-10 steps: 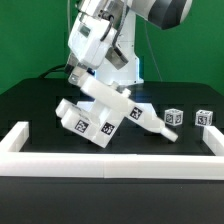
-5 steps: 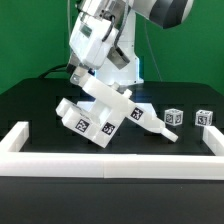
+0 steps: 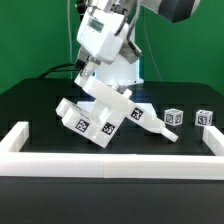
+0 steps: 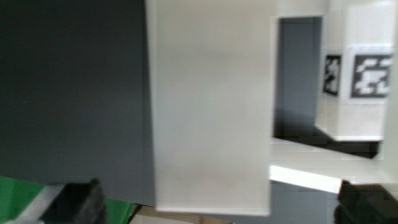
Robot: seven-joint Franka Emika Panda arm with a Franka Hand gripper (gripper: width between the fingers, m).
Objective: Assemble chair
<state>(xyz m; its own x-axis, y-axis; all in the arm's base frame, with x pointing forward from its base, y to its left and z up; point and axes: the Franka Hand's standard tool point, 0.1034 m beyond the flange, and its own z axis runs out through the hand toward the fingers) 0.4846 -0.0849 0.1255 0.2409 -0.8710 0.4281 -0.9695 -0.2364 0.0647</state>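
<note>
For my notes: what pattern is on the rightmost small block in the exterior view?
White block, black-and-white square tags; exterior view shows them best.

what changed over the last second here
The two-finger gripper rose a little and swung toward the exterior view's right, jaws open, gripping nothing. The matte white tagged chair assembly and the two small white tagged blocks stayed where they were.

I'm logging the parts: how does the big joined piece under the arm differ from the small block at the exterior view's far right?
The joined piece is much bigger and built of several parts; the block is one small cube. The joined piece lies tilted; the block sits level. The joined piece shows several tags; the block shows more than one. Both are matte white.
</note>
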